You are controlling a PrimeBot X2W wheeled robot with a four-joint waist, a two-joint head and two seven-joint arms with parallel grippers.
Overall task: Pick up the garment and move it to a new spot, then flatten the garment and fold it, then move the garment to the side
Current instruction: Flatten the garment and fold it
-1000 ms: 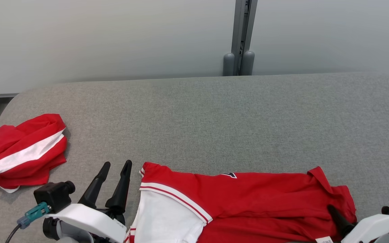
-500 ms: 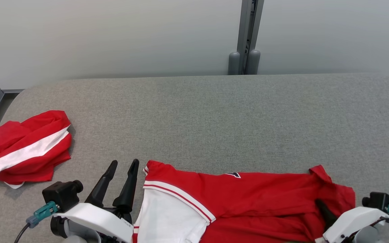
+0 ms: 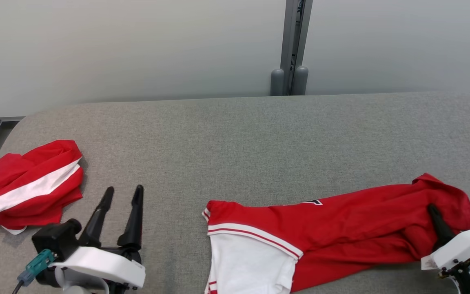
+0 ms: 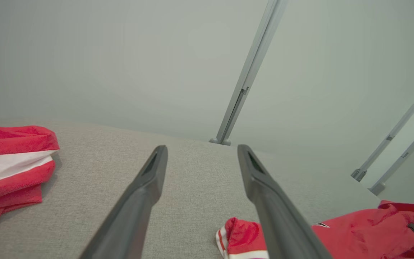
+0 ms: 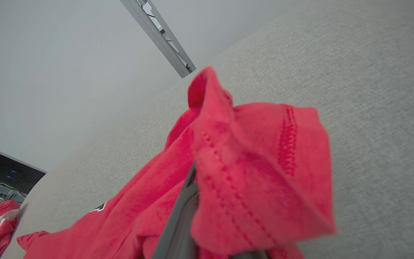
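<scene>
Now the garment (image 3: 341, 228) is seen stretched along the near side of the table (image 3: 235, 143), its right end bunched and pinched between the closed fingers of the right gripper (image 3: 434, 210). The left gripper (image 3: 123, 189) is held to its left, apart from it, fingers spread, nothing gripped. A second red bundle (image 3: 27, 183) is seen at the table's left edge.
</scene>
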